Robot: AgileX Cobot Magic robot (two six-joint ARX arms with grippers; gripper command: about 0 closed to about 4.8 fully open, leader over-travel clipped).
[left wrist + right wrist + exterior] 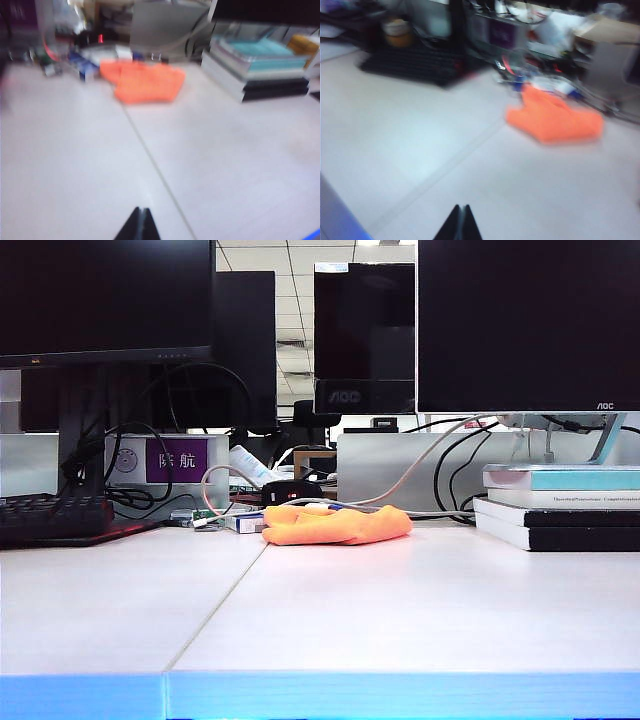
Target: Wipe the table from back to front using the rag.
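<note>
The orange rag (336, 525) is seen crumpled at the back of the white worktop (330, 610), just right of its seam, near cables and left of a stack of books (560, 505). The left end effector (140, 225) and right end effector (460, 222) are held above the worktop, fingers pressed together, empty, well apart from the rag.

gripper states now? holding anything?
Left gripper: closed, empty, above bare table, well short of the rag.
Right gripper: closed, empty, also over the table, away from the rag.
</note>
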